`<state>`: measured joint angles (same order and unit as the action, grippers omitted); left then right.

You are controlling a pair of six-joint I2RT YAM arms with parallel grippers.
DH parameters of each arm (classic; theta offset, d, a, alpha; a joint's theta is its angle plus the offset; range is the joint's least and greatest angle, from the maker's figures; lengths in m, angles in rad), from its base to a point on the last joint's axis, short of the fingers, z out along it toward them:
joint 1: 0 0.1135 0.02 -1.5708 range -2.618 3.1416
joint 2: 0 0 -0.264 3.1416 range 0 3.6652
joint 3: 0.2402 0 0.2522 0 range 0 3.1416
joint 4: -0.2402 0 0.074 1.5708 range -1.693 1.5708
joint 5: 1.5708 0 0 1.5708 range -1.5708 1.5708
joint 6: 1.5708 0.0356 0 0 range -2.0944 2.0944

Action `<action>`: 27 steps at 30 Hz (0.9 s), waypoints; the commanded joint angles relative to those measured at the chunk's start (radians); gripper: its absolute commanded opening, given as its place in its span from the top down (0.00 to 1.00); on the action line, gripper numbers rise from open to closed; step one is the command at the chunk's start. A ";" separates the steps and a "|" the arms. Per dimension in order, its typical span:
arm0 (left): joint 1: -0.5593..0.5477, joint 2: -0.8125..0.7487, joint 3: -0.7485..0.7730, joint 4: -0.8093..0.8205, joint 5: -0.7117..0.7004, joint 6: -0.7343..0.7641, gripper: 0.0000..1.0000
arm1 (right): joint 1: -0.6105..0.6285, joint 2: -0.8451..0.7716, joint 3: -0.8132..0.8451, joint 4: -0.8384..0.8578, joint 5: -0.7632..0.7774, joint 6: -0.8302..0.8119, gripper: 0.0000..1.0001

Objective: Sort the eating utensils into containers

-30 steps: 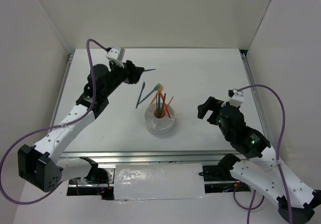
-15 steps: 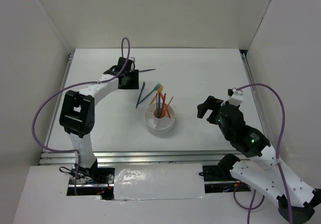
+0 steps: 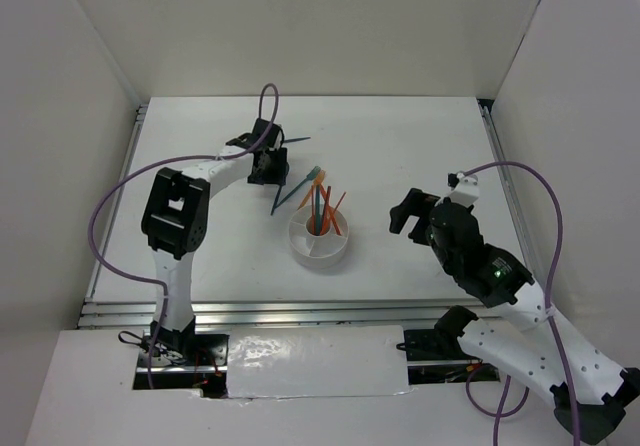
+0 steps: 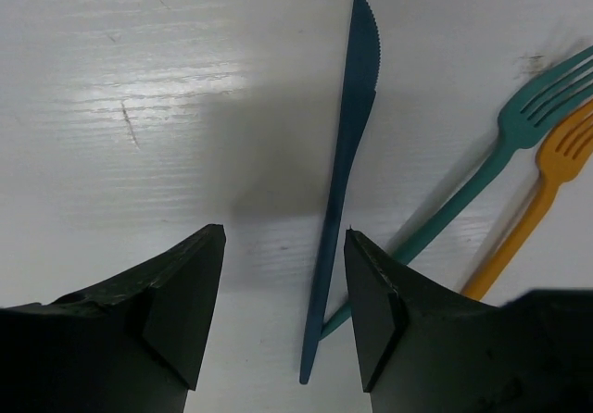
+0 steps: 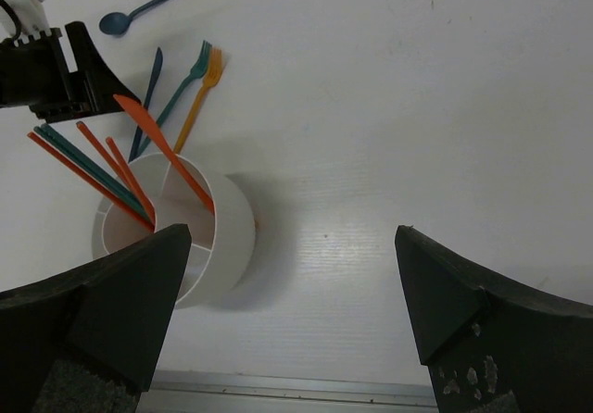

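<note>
A dark teal knife point(image 4: 347, 154) lies flat on the table, with a teal fork point(image 4: 500, 149) and an orange fork point(image 4: 533, 200) beside it. My left gripper point(image 4: 284, 232) is open just above the knife's handle end, which lies between the jaws nearer the right finger. In the top view the left gripper point(image 3: 268, 162) is by the knife point(image 3: 279, 192), and a blue spoon point(image 3: 293, 141) lies behind it. The white holder point(image 3: 300, 246) holds orange and teal chopsticks point(image 5: 88, 168) and an orange knife point(image 5: 162, 149). My right gripper point(image 3: 412, 212) is open and empty, right of the holder.
White walls enclose the table on the left, back and right. The holder point(image 5: 227, 237) stands left of the right gripper point(image 5: 292, 237). The table's metal front edge point(image 5: 278, 390) runs just below it. The left arm's purple cable point(image 3: 110, 206) loops over the left side.
My left arm has swung to a new pose and its gripper has moved nearer, from beside the spoon down over the dark teal knife. The right arm has barely moved.
</note>
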<state>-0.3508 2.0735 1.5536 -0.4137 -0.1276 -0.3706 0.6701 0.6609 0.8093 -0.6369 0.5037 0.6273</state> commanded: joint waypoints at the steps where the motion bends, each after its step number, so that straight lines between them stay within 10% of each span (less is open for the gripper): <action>1: -0.007 0.045 0.036 -0.005 0.026 -0.005 0.34 | 0.009 0.002 0.047 0.025 0.006 -0.011 0.00; 12: -0.043 0.076 0.048 -0.023 -0.049 -0.010 0.39 | 0.009 -0.004 0.036 0.023 0.004 -0.006 0.00; 16: -0.045 0.086 0.045 -0.033 -0.052 -0.007 0.73 | 0.009 -0.009 0.030 0.023 0.007 -0.006 0.00; 27: -0.027 -0.031 0.017 -0.039 -0.067 0.018 1.00 | 0.009 -0.033 0.021 0.013 0.010 0.002 0.00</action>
<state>-0.3882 2.1326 1.5951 -0.4450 -0.1864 -0.3656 0.6701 0.6430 0.8124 -0.6315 0.4992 0.6277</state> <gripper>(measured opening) 0.176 0.998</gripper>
